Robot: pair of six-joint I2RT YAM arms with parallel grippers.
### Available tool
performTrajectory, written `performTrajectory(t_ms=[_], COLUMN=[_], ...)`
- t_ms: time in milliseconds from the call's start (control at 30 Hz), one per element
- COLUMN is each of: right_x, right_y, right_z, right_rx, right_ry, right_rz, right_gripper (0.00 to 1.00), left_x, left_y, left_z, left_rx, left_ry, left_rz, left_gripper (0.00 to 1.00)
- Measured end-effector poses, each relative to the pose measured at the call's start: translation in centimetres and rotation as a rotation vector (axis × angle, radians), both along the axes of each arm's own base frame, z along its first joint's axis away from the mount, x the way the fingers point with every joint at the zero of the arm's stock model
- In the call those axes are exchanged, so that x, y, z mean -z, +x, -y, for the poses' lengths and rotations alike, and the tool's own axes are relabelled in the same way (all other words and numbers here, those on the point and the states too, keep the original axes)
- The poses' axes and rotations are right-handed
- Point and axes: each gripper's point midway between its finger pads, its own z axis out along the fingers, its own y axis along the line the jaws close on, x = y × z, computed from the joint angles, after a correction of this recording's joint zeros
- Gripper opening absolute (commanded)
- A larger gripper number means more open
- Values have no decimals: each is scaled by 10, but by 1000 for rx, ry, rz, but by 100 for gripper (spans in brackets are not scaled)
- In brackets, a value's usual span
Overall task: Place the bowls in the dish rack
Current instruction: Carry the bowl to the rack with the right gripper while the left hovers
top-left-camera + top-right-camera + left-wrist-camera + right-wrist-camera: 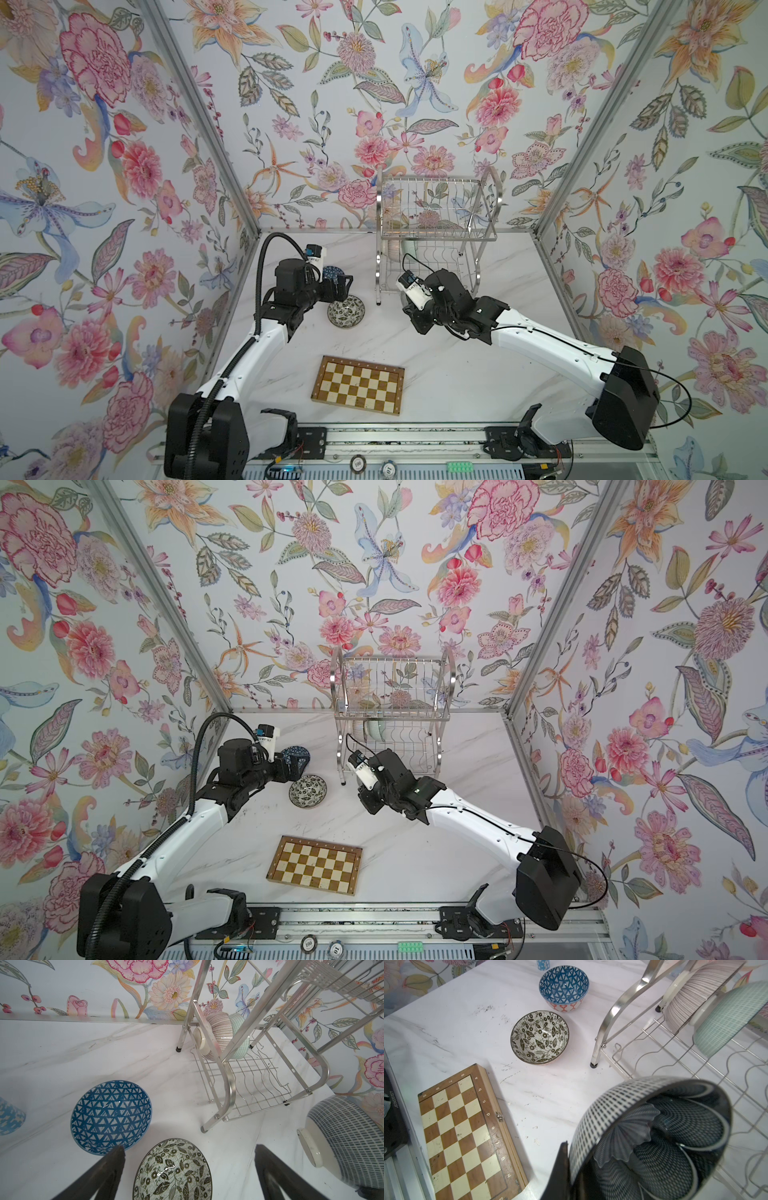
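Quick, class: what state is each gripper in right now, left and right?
Left gripper: open, holding nothing.
Right gripper: closed on the rim of the dark navy petal bowl.

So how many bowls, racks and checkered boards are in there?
Bowls: 5: blue lattice bowl, floral bowl, pink-lined bowl, pale green bowl, navy bowl in right gripper
Dish rack: 1
Checkered board: 1
Total: 7
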Motion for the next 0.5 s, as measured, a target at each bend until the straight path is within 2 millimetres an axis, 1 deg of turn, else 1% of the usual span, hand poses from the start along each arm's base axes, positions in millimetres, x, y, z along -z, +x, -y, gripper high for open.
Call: performTrajectory(t_ms=[233, 400, 500], right_x=[5, -10, -17], right_y=[16, 29, 35], right_z=[2, 0, 3], right_rx=[76, 110, 136], right_ry=[137, 232, 290], right_rz=[33, 90, 117], right_gripper=[2, 1, 1], left_x=[5, 7, 8], left_y=[-1, -3, -4], left_z=[6, 12, 16], left_rx=[27, 51, 67], left_ry=[-2, -7, -7], left_rz=[-13, -21, -23], left_gripper=[99, 99, 99])
